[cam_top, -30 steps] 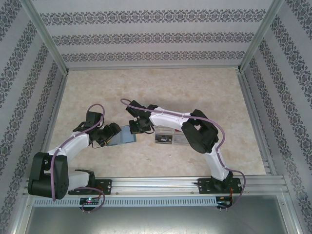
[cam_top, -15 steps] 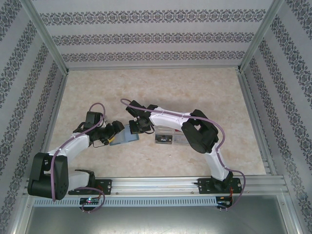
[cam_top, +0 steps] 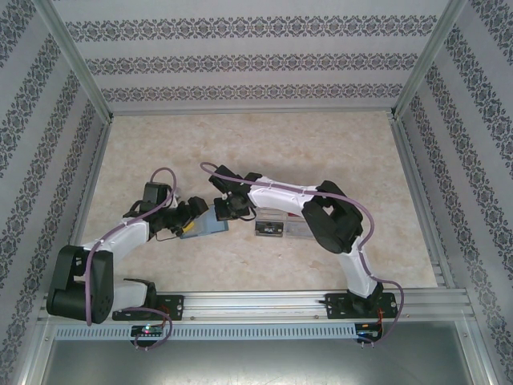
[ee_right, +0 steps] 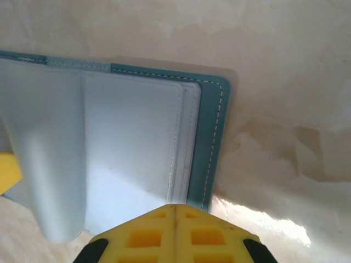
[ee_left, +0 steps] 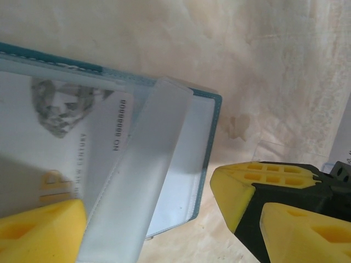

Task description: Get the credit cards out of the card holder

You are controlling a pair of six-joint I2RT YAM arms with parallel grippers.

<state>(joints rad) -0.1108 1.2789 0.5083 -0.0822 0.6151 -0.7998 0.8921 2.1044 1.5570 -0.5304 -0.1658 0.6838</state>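
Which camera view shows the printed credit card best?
Left wrist view: the credit card lies in the open card holder, diamond picture and number legible. The right wrist view gives pale inner faces; the top external view, a small teal patch.

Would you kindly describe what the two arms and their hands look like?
The left arm and right arm have white link shells, bulky black joint housings and black bases bolted on an aluminium rail. A purple cable loops along each. The left hand and right hand are black, and their fingers are yellow with a waffle-like grid of recesses.
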